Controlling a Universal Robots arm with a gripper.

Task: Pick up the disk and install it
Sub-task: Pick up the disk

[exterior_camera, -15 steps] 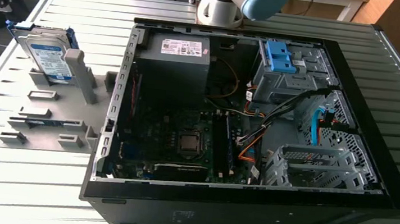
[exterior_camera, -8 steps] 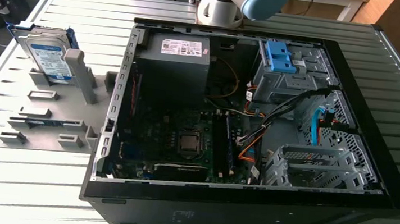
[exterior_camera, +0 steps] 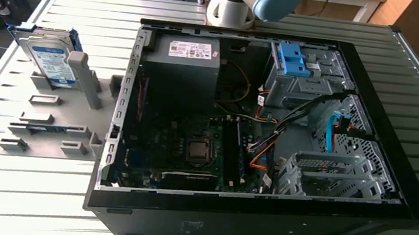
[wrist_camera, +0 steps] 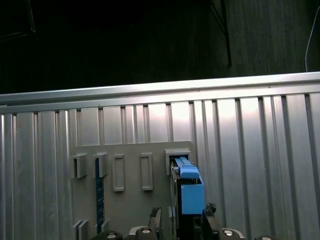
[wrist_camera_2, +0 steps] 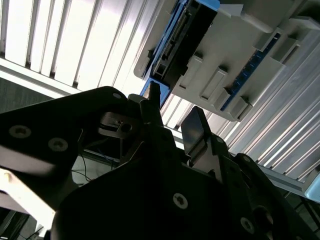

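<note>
Disk (exterior_camera: 48,59): silver hard drive in a blue carrier with a white-and-blue label. It stands on edge in a slot of a grey holder rack (exterior_camera: 67,116) on the slatted metal table (exterior_camera: 26,203), at about ten o'clock in the exterior view and just beside the open computer case (exterior_camera: 244,228).

Gripper (wrist_camera_2: 172,122): the fingers (wrist_camera_2: 196,127) are spread with nothing between them. They are apart from the disk and point towards its edge.

Progress, judged from how things lie:
- Pick-up: not yet done. The disk is seated in the rack and untouched.
- Installation: not yet begun.
- Inside the case, a perforated drive cage (exterior_camera: 330,173) at about four o'clock looks unoccupied. A bay with a blue front (exterior_camera: 294,59) sits at about one o'clock.

Exterior view:
- the whole case interior, with power supply (exterior_camera: 184,61) and motherboard (exterior_camera: 190,145);
- the disk's labelled face;
- the arm (exterior_camera: 234,5) at twelve o'clock.

First wrist view:
- the disk edge-on, as a narrow blue strip in its slot;
- the two fingertips standing either side of that line;
- the rack's other slots, one pair holding a blue memory stick.

Second wrist view:
- the finger gap itself, with the disk's connector edge beyond it.
</note>
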